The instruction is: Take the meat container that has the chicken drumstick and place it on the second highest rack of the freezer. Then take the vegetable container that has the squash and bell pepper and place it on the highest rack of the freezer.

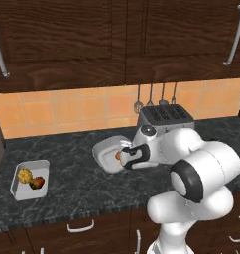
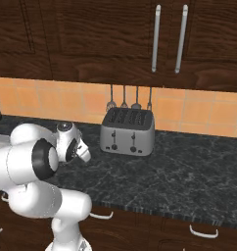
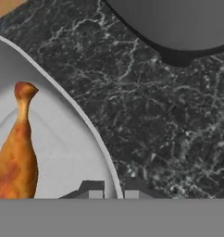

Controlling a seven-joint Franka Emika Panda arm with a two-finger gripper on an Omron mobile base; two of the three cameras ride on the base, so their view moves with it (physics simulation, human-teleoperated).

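Grip: our gripper (image 3: 110, 193) sits with its two fingertips drawn nearly together, one on each side of the thin rim of the meat container (image 3: 63, 152); we judge it pinched onto that rim, at about 6 o'clock in the hand view.
Task's thing: the chicken drumstick (image 3: 14, 152) lies inside that tray, toward 8 o'clock in the hand view, bone end up; from the left base view the tray (image 1: 106, 151) rests on the counter (image 1: 72, 193) just at 9 o'clock of the wrist, with the toaster (image 1: 164, 117) near at 1 o'clock.
Risk, tilt: we hold a thin edge only; lifted from one side, the tray may droop, and the drumstick could slide or roll out.
Risk, slip: the pinch is narrow; a quick swing toward the freezer might let the rim work loose.
Risk, knock: the toaster stands close; a wide lift could clip it.
Risk, mix-up: the vegetable container (image 1: 30, 179) lies well apart toward 8 o'clock on the counter; we judge it safe for now.
Count, trays: two.
Count, drumsticks: one.
Count, vegetables: one squash (image 1: 25, 175), one bell pepper (image 1: 37, 182), touching or nearly so.
Count, toasters: one.
Count, hanging utensils (image 1: 156, 96): four.
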